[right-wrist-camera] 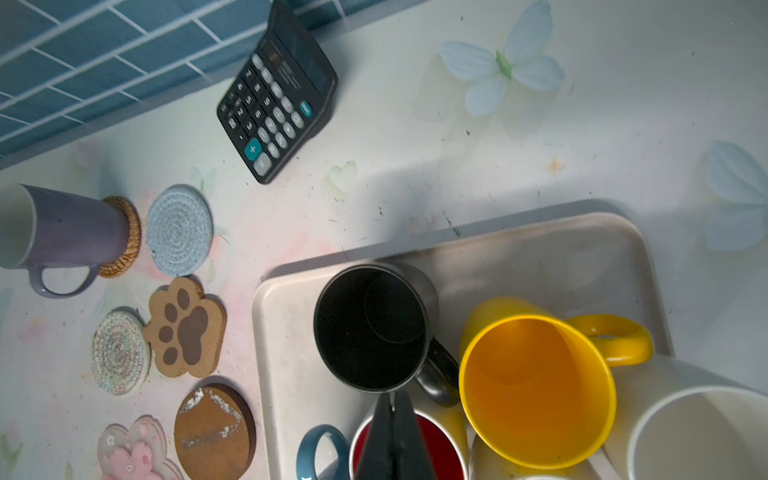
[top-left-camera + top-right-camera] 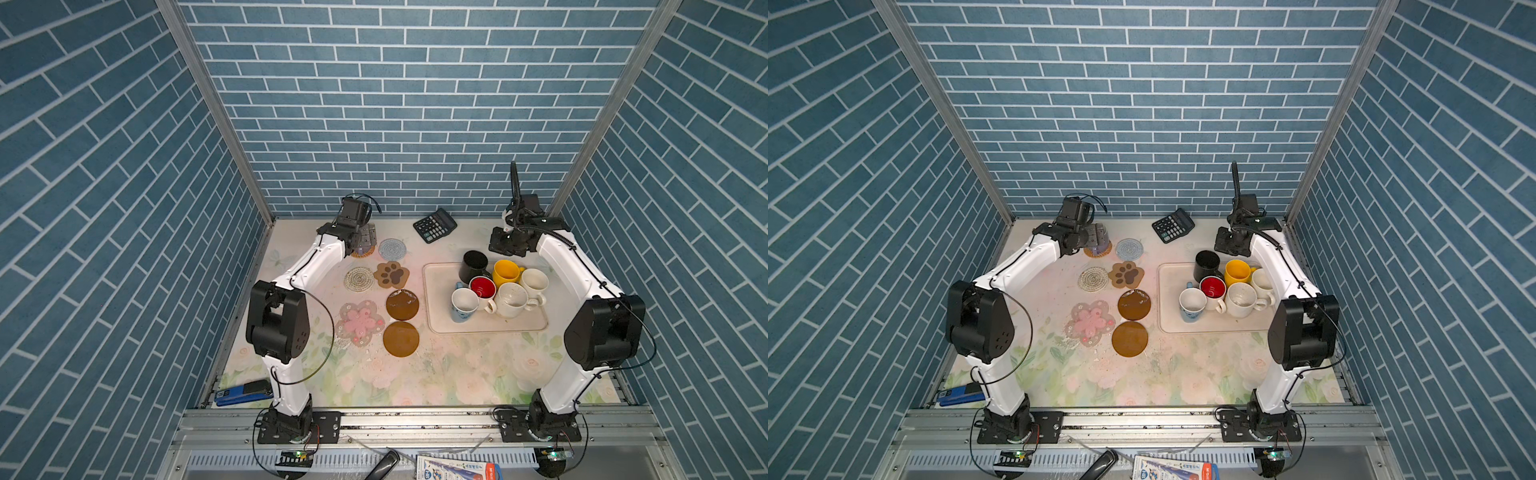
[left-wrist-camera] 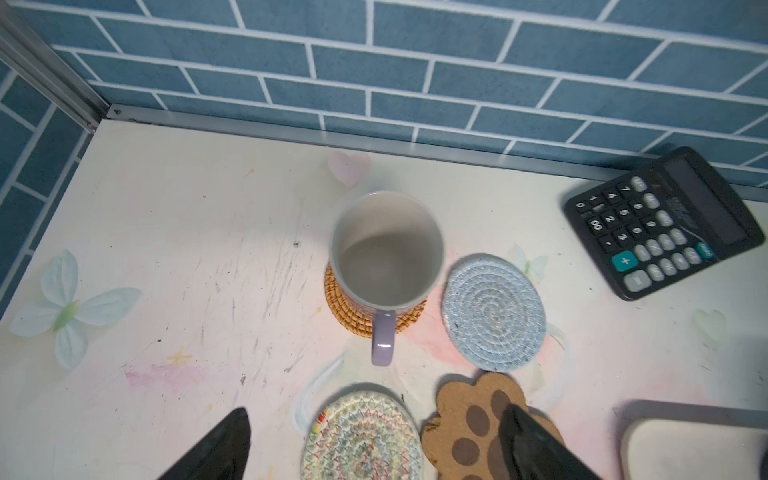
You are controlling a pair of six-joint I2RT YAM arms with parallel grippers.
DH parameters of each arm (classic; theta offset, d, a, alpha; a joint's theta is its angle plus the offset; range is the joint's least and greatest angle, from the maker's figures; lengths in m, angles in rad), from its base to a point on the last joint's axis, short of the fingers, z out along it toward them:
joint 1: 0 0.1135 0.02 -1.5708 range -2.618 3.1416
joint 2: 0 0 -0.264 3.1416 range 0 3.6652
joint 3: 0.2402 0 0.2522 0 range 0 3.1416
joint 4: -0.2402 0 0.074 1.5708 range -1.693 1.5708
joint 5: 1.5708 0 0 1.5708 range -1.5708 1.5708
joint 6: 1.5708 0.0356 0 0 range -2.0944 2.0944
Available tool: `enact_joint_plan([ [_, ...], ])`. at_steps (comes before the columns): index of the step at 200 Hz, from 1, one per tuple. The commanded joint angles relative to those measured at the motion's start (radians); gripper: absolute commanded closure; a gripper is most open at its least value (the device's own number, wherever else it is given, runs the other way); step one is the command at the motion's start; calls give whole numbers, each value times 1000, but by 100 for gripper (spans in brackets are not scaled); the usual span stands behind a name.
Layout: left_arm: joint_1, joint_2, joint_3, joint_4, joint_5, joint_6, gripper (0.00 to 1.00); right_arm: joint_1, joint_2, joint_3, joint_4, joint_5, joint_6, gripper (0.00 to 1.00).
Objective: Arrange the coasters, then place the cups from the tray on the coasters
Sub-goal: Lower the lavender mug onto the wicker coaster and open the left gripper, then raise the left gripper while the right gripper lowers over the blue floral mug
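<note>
On floral tabletop (image 2: 457, 365), blue brick walls (image 2: 415, 104) around: left pincer (image 3: 376, 411) released, right pincer (image 1: 391, 401) clenched.

In both top views the left gripper (image 2: 368, 237) hides most of the lavender mug (image 2: 1104, 247), at 11 o'clock on the table (image 2: 457, 374), and part of the woven tan coaster (image 2: 362, 254). In the right wrist view the picture's edge leaves only the handle of the pale blue mug (image 1: 322, 431), and the right gripper (image 1: 391, 401) covers much of the red-lined mug (image 1: 442, 453).
</note>
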Motion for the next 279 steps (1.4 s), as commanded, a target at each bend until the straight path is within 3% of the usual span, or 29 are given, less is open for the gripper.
enact_joint_plan([
  [1,-55,-29,-21,-36,-5,-10,5,5,5,-61,-20,15,-17,100],
  [54,-128,-59,-47,-21,33,-33,5,5,43,-110,5,59,-24,100],
  [130,-172,-73,-105,8,84,-54,5,18,74,-159,73,26,-17,100],
  [217,-197,-115,-170,32,96,-76,5,159,-20,-169,0,81,-22,100],
  [279,-222,-128,-185,34,95,-83,5,179,-109,-203,-105,70,-16,100],
])
